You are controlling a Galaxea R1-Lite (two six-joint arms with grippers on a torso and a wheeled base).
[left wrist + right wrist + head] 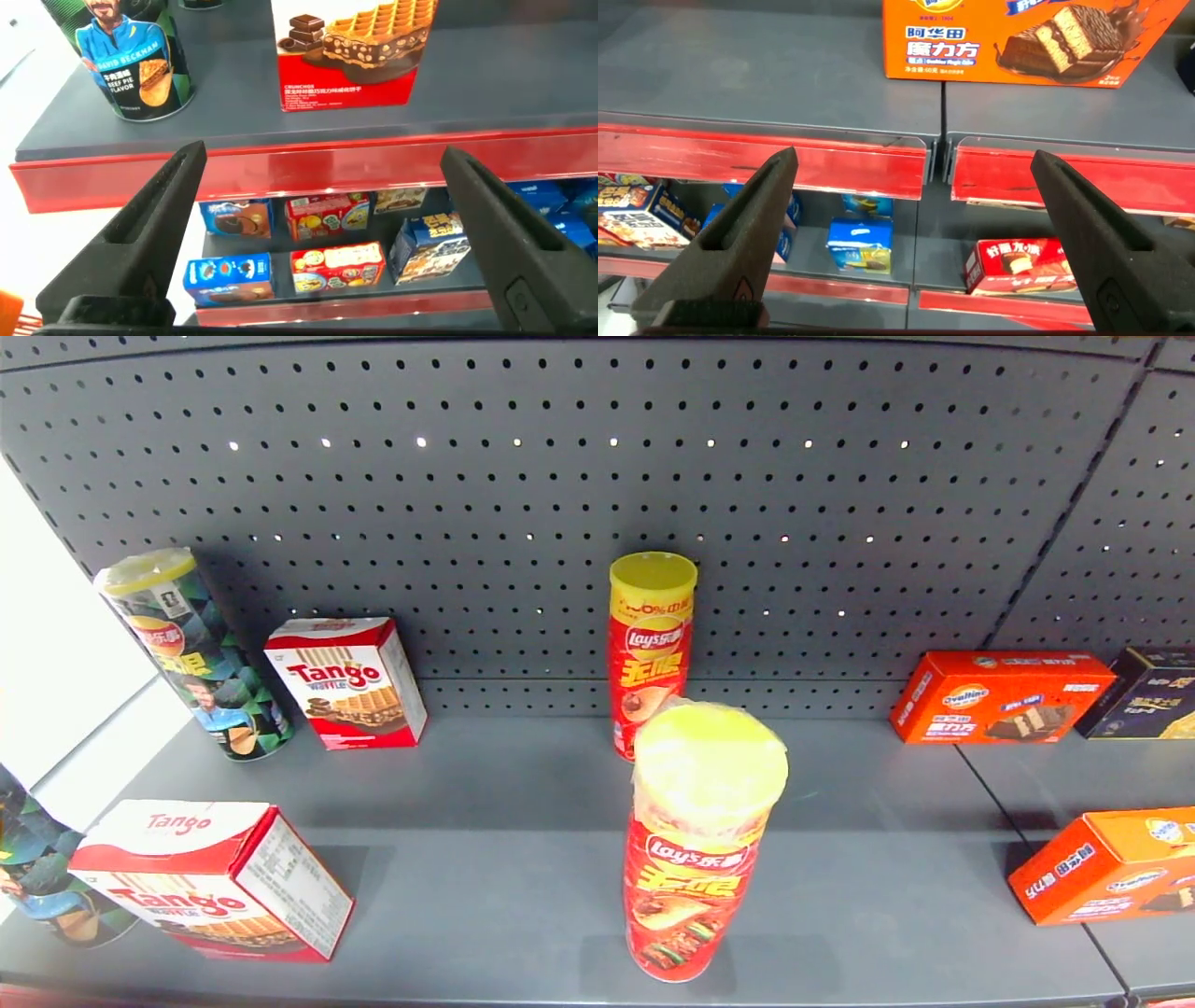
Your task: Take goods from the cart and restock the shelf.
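Two red chip cans with yellow lids stand upright on the grey shelf: one at the back, one near the front edge. My left gripper is open and empty, held just in front of the shelf's red edge strip, below a dark chip can and a wafer box. My right gripper is also open and empty, in front of the red edge strip below an orange chocolate-wafer box.
On the shelf's left are a dark can, a wafer box, a second wafer box and another dark can. Orange boxes and a dark box sit right. The lower shelf holds small boxes.
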